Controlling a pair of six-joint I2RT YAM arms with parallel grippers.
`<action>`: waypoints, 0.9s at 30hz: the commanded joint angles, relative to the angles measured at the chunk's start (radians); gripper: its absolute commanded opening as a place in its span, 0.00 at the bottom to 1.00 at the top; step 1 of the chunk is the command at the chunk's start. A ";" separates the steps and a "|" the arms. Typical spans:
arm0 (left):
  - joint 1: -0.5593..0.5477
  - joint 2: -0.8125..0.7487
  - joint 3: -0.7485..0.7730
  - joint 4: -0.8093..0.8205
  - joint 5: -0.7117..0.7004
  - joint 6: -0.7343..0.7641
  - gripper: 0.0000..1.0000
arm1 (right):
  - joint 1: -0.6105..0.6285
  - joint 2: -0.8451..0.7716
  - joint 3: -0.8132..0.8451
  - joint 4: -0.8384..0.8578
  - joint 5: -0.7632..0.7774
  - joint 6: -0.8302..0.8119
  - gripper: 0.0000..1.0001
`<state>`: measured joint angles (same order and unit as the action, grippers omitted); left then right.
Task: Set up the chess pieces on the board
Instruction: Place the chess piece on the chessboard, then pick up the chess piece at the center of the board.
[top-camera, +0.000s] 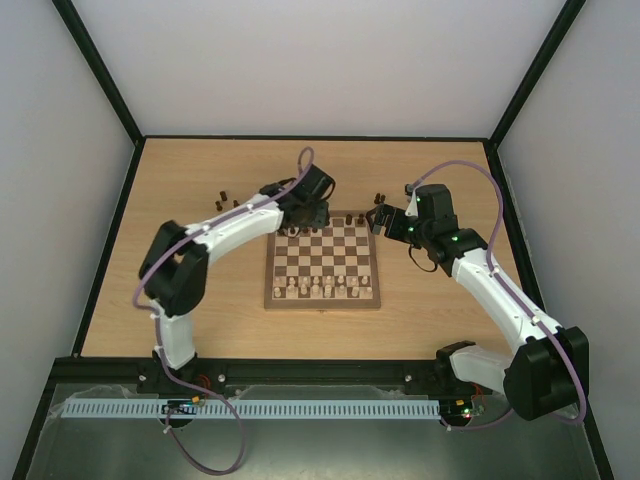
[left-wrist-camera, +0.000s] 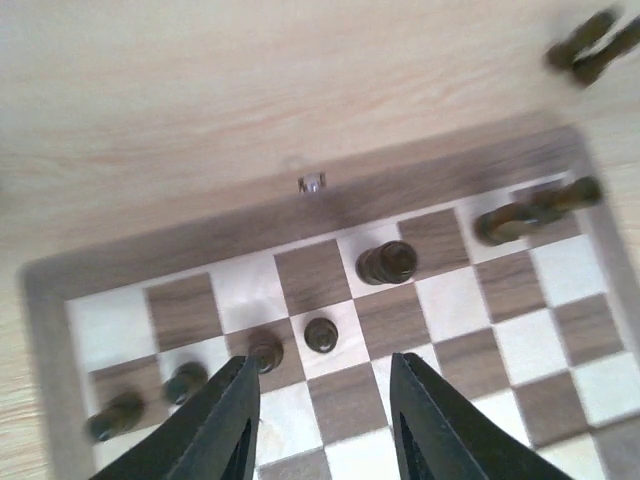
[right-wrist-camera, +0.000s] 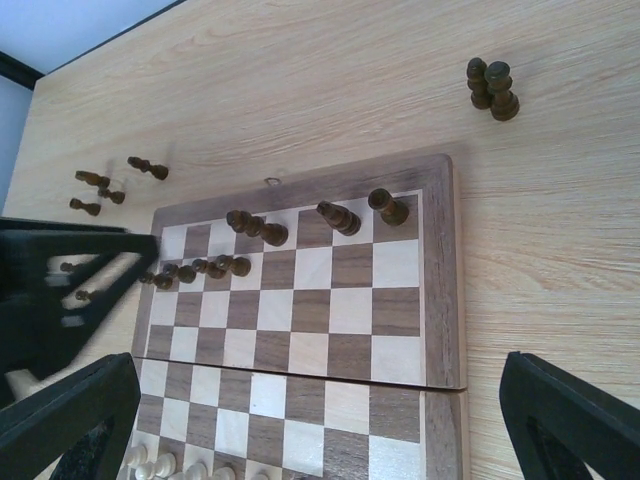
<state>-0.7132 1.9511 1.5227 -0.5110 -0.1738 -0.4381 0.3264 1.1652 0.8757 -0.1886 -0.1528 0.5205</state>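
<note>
The board (top-camera: 322, 262) lies in the middle of the table. Dark chess pieces stand along its far rows. In the left wrist view a dark pawn (left-wrist-camera: 321, 334) stands on a light square just ahead of my left gripper (left-wrist-camera: 325, 362), whose jaws are apart with nothing between them. More pawns (left-wrist-camera: 185, 380) line up to its left, one (left-wrist-camera: 265, 352) close to the left finger, and a larger piece (left-wrist-camera: 387, 262) stands behind. My right gripper (right-wrist-camera: 318, 365) hangs wide open over the board's right side (right-wrist-camera: 435, 300), holding nothing. Loose dark pieces (right-wrist-camera: 490, 88) stand off the board.
Pale cream pieces (top-camera: 322, 290) fill the board's near rows. More loose dark pieces (top-camera: 222, 198) lie on the table left of the board, others (top-camera: 378, 198) by its far right corner. The left arm (right-wrist-camera: 60, 290) shows blurred at the right wrist view's left.
</note>
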 joint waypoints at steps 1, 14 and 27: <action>0.006 -0.193 -0.029 -0.060 -0.086 -0.013 0.42 | -0.006 0.008 -0.012 -0.002 -0.020 0.004 0.99; 0.372 -0.327 -0.410 0.056 -0.062 -0.050 0.58 | -0.006 0.001 -0.013 0.000 -0.057 0.004 0.99; 0.417 -0.205 -0.472 0.148 -0.054 -0.053 0.58 | -0.006 -0.002 -0.014 0.002 -0.065 0.000 0.99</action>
<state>-0.3012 1.7214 1.0676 -0.3931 -0.2253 -0.4820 0.3264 1.1652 0.8722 -0.1879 -0.2035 0.5205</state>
